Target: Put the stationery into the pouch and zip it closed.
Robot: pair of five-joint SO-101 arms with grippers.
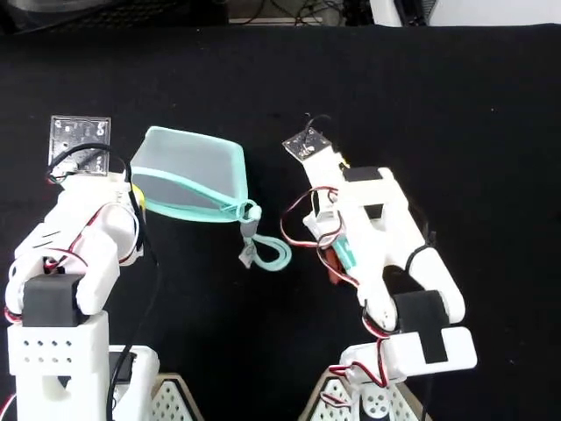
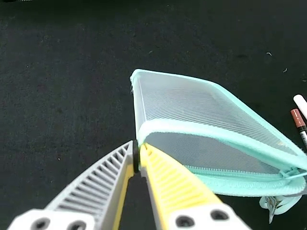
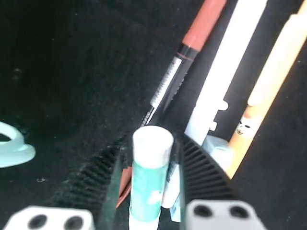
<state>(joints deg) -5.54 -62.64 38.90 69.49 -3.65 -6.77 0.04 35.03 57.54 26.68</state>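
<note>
A teal mesh pouch (image 1: 188, 171) is held up open over the black table, its zip strap (image 1: 263, 252) trailing toward the middle. My left gripper (image 2: 138, 151) (image 1: 136, 193) is shut on the pouch's (image 2: 192, 120) open rim at its corner. My right gripper (image 3: 151, 143) is closing on a teal stick with a white cap (image 3: 149, 182), just above the remaining stationery: a brown-orange pen (image 3: 192, 48), a white pen (image 3: 225, 72) and a cream pen (image 3: 268, 86). In the high view the right gripper (image 1: 342, 256) sits under its arm, to the right of the pouch.
The teal strap loop (image 3: 12, 148) lies beside the right gripper. Two pen ends (image 2: 300, 120) show past the pouch's far corner. A small grey square plate (image 1: 81, 133) sits behind the left arm. Black cloth stretches open at the back and far right.
</note>
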